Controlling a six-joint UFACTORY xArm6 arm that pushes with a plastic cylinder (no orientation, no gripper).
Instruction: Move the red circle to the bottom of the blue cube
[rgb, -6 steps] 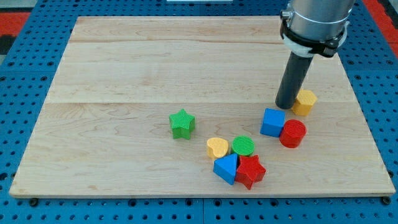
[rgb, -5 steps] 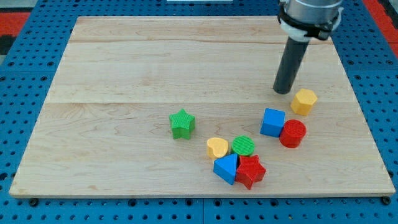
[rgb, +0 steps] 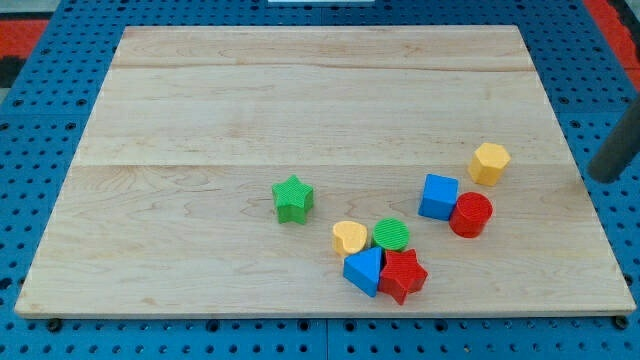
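The red circle (rgb: 471, 214) lies on the wooden board (rgb: 250, 100), touching the lower right side of the blue cube (rgb: 438, 196). My rod enters from the view's right edge, and my tip (rgb: 603, 176) is just past the board's right edge. It is well to the right of the red circle and the blue cube and touches no block.
A yellow hexagon (rgb: 489, 162) sits above and right of the blue cube. A green star (rgb: 292, 198) stands alone near the middle. A yellow heart (rgb: 349, 237), green circle (rgb: 391, 235), blue block (rgb: 364, 269) and red star (rgb: 403, 274) cluster near the bottom.
My rod has moved from beside the yellow hexagon, first up, then far right to the board's right edge. No block has moved.
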